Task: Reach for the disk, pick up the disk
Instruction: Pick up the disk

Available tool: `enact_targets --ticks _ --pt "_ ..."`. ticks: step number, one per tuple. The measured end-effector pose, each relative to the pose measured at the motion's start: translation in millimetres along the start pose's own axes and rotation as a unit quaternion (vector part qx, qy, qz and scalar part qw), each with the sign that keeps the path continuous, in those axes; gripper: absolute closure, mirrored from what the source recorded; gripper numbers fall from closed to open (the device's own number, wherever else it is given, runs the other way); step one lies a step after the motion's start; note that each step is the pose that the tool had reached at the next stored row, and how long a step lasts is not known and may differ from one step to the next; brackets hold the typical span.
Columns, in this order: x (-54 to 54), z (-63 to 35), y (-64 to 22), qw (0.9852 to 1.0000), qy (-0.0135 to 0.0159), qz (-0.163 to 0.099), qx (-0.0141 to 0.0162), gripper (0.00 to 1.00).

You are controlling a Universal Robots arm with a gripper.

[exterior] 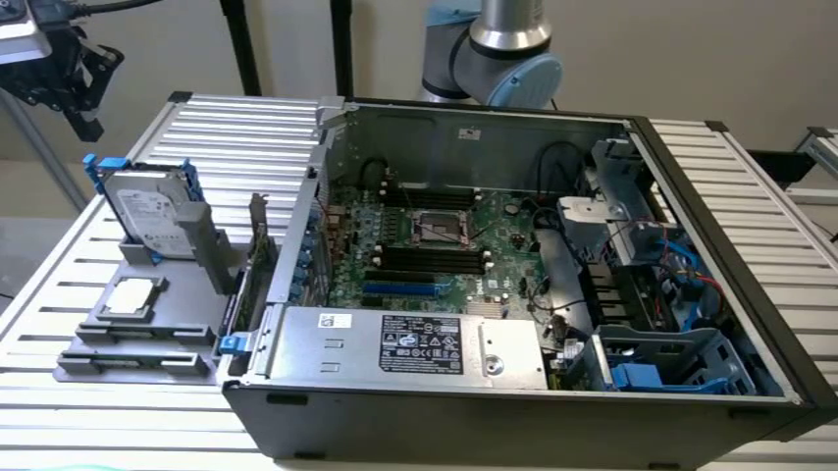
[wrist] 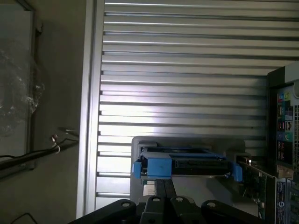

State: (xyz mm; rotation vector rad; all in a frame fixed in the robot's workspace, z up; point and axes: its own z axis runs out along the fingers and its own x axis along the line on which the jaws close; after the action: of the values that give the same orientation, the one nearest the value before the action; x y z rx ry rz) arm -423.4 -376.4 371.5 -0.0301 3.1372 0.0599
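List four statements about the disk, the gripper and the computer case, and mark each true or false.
1. The disk stands upright in a grey holder beside the computer case. True.
2. The gripper touches the disk. False: it hangs apart from it, higher up.
3. The processor chip lies flat on the holder. True.
4. The computer case is closed. False: it is open, with the motherboard showing.

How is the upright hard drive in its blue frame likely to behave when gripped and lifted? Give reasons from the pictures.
The disk is probably stiff and fairly heavy for its size: a metal-cased slab. Standing on edge in the grey holder, it could tip if nudged sideways. Its smooth faces may be slippery.
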Motion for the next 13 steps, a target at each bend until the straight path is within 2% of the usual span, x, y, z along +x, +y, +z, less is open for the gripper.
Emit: enact_targets --ticks 5,9,13 --pt "0.0 0.0 0.0 1.0 0.0002 -0.002 0.0003 0.89" --pt "0.0 0.0 0.2 0.9993 0.0015 -0.037 0.0002 0.89" --pt "0.0 0.0 0.1 0.9973 0.0029 -0.073 0.0 0.89"
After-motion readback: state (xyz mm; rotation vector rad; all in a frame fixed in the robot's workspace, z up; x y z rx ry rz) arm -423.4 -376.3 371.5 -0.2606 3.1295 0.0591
